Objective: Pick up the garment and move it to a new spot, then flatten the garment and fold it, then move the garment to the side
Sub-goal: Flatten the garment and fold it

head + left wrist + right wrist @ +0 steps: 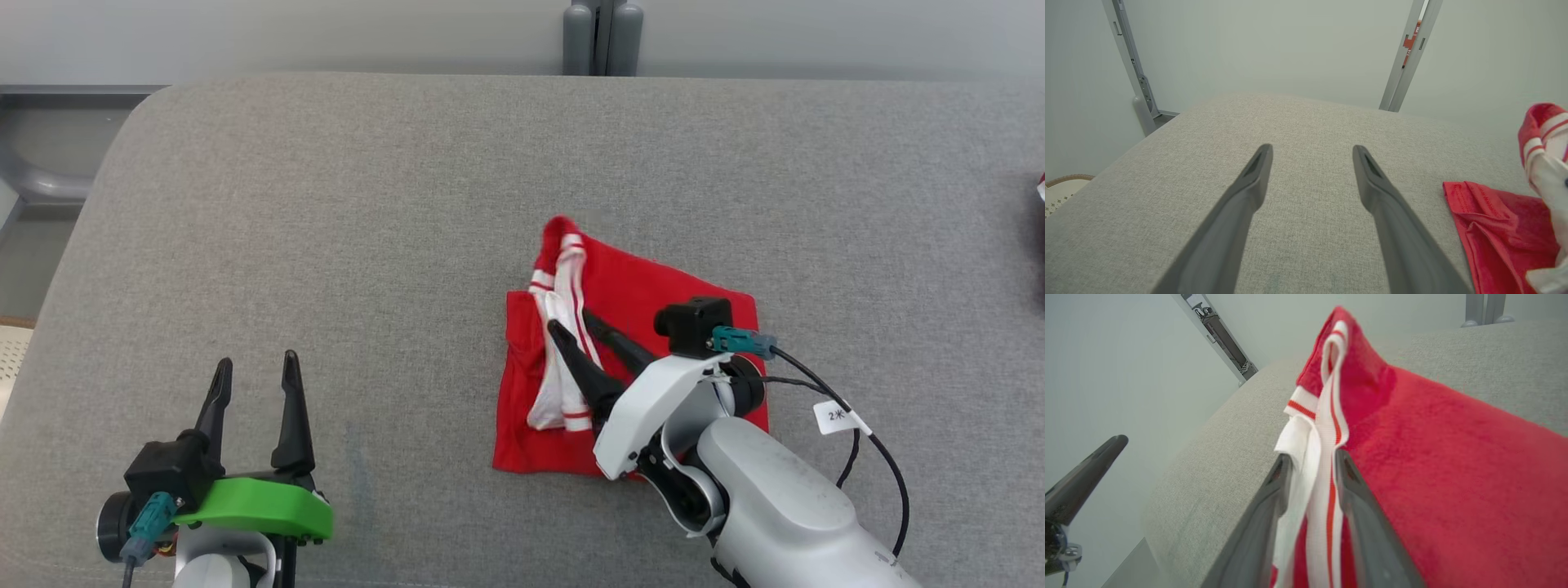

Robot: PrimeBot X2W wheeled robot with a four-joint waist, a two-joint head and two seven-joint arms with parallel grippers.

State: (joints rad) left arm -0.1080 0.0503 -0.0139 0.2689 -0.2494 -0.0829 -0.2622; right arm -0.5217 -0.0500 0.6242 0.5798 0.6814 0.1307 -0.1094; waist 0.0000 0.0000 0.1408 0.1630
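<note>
From my seat the garment (645, 286) lies a little right of the middle of the grey cushion top (367, 204), nearer the near edge than the far one. It is red, roughly square and partly doubled over. A white band with thin red stripes (563, 327) runs near to far along its left part, and the far end of that band stands up in a small hump. I can read no brand or print on the cloth itself.

My right gripper (571, 320) reaches in from the near right and is held a little above the cushion, at the garment's striped band. In the right wrist view its fingers (1274, 490) stand a narrow way apart with the striped band between them. I cannot tell whether they pinch it or merely straddle it.

My left gripper (255, 361) is over the near left of the cushion, well apart from the garment. Its jaws are spread wide with nothing between them.

The only writing I can make out is on a small white tag (838, 416) on the black cable (886, 465) of the right arm. It shows a 2 followed by one character I read as 米. In the left wrist view a red patch (1410, 41) on a far grey upright is too small to read.
</note>
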